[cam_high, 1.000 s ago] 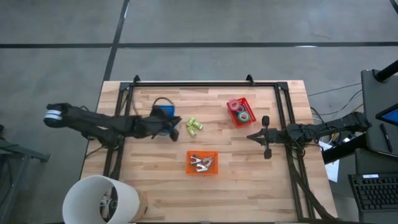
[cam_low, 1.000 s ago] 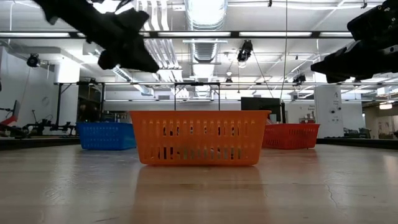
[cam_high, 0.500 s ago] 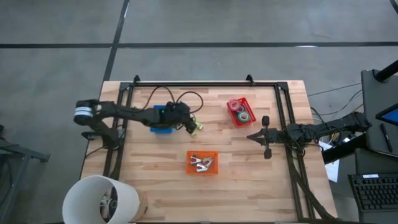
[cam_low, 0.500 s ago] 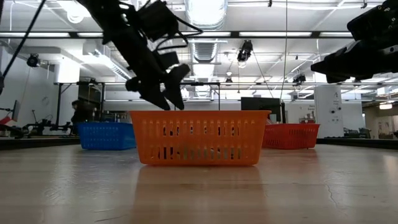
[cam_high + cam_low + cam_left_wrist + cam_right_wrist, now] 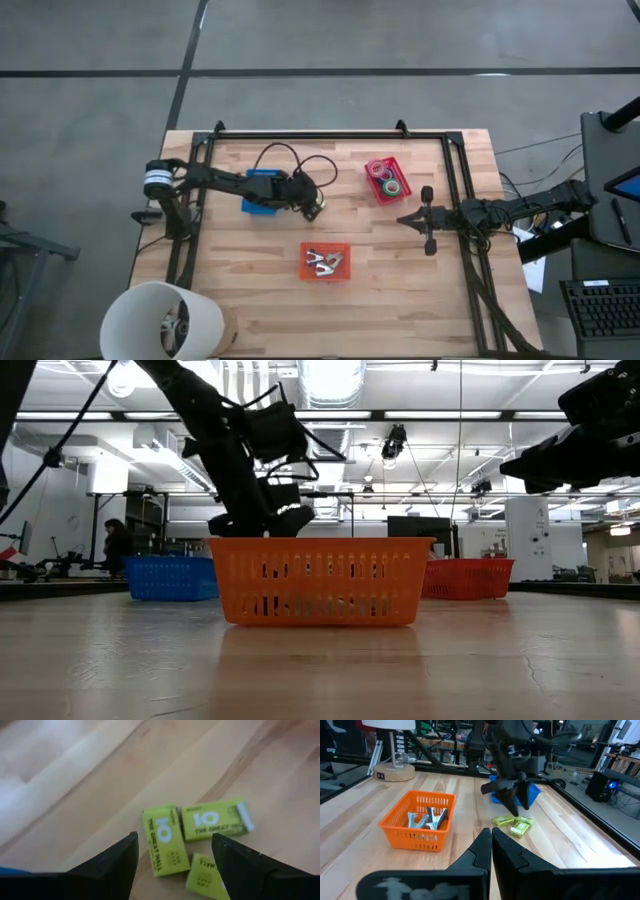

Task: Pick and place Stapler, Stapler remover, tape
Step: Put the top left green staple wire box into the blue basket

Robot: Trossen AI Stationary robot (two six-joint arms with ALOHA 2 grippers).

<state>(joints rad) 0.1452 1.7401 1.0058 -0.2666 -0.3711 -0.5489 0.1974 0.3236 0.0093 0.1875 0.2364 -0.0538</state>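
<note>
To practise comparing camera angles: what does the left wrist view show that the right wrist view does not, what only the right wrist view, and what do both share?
Only the left wrist view: the printing on the yellow-green boxes up close, framed by the open left gripper.

Only the right wrist view: the orange basket of metal pieces, the blue bin, the shut right gripper, and the left arm from outside.

Both: the boxes lying on the wooden table.

Left arm stretched toward table centre, right arm parked.
The left gripper [image 5: 314,206] is held low with fingers spread; the right gripper [image 5: 403,219], at three o'clock, is kept closed.
</note>
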